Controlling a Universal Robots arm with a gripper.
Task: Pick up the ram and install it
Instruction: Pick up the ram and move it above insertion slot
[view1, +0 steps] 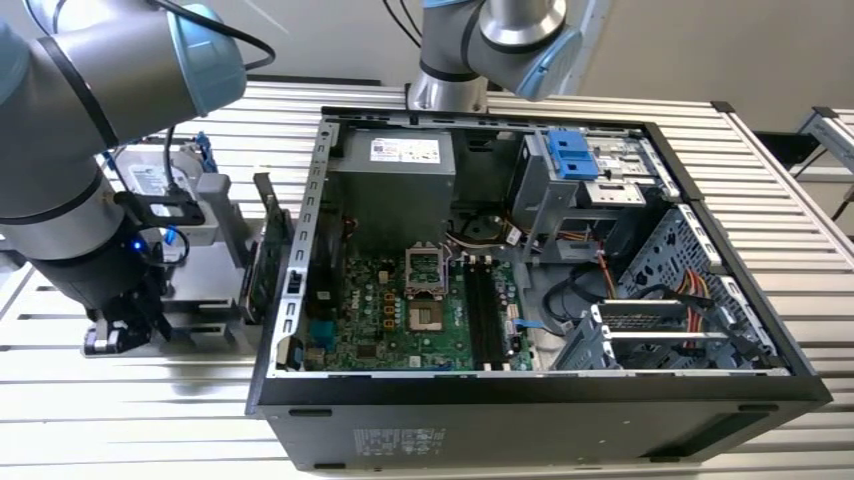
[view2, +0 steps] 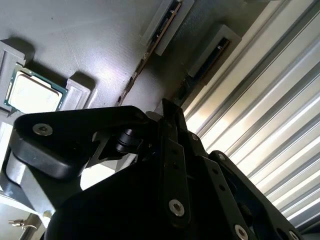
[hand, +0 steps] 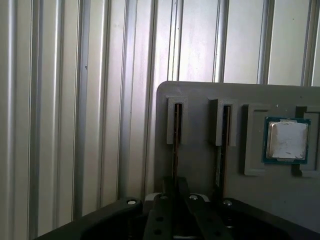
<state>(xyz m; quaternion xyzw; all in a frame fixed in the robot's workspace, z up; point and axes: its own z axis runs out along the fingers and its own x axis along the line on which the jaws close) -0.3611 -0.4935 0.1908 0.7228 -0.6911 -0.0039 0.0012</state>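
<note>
Gripper (hand: 176, 186) at ram (hand: 176, 127) slotted in grey holder (hand: 200, 165), processor (hand: 286, 140) seated alongside.

The gripper (hand: 175, 189) seemingly hides the near end of the ram (hand: 176, 125).

Exterior view high, angled down into computer case (view1: 534, 250), both wrist views close behind gripper (hand: 176, 189), sharing the grey holder (hand: 200, 165).
</note>
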